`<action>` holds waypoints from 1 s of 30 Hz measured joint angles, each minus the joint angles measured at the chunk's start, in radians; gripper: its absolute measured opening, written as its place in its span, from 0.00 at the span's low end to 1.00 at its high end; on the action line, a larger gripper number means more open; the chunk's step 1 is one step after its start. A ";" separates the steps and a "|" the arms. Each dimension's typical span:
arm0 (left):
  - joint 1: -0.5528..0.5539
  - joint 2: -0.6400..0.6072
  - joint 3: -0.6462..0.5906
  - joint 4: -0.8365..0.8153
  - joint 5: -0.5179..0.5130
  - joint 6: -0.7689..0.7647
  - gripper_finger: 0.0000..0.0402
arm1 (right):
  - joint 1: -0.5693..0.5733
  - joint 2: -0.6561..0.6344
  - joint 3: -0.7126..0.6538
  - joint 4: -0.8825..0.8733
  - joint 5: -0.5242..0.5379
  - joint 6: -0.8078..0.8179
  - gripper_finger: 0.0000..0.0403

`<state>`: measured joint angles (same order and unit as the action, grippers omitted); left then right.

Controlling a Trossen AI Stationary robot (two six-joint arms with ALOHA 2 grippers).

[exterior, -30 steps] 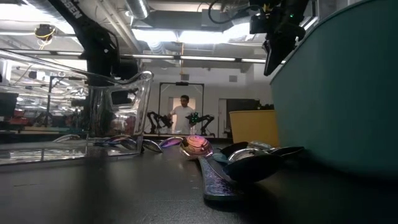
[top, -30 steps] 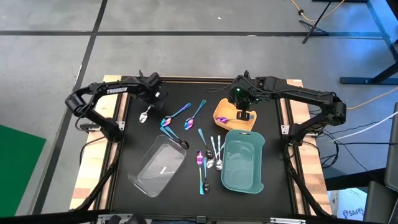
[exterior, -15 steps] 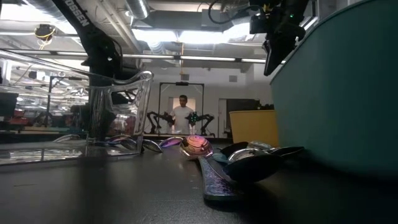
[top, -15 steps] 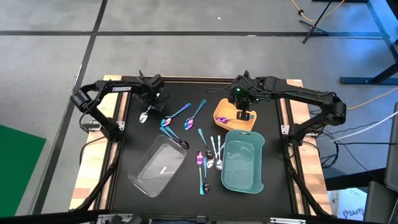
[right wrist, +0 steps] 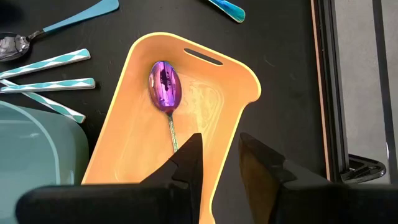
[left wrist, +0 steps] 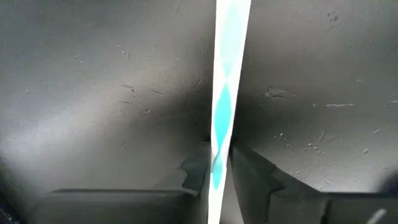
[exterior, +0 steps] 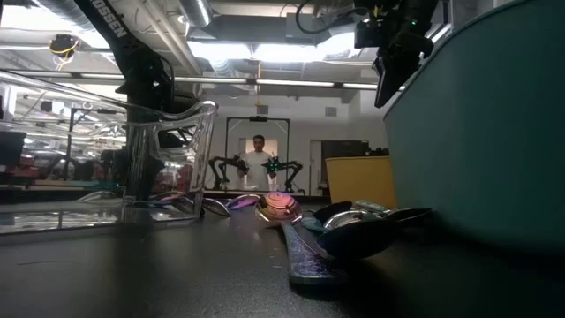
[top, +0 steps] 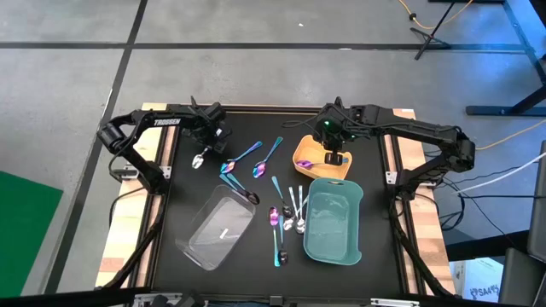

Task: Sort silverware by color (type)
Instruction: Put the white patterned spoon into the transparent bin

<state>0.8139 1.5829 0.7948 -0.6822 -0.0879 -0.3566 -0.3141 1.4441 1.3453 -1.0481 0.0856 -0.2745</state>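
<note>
Teal-and-white patterned spoon handle (left wrist: 222, 93) is now pinched between the fingers of the left gripper (top: 203, 147), which stood wider a second ago; this far-left spoon seems ready for lifting. Above the yellow plastic tray (right wrist: 217, 93) holding one purple iridescent spoon (right wrist: 165, 87), the right gripper (right wrist: 219, 163) hovers part-open, empty.

Silverware (top: 286, 213) lay scattered mid-frame; one purple spoon (right wrist: 165, 87) lay in the yellow tray (right wrist: 236, 74), upper right.

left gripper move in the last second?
Yes. In the high view the left gripper has shifted slightly toward the table's middle, staying over the teal-handled spoon. Its fingers now clamp the handle.
</note>
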 joint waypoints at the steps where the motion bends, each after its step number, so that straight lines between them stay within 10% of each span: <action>1: 0.000 0.000 0.000 0.001 0.000 -0.001 0.11 | 0.000 0.000 0.000 0.000 0.000 0.000 0.22; 30: 0.025 0.005 0.134 -0.027 0.050 0.001 0.07 | 0.000 0.000 0.000 0.000 0.000 0.000 0.22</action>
<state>0.8387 1.5875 0.9290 -0.7090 -0.0378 -0.3558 -0.3141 1.4441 1.3453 -1.0485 0.0857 -0.2745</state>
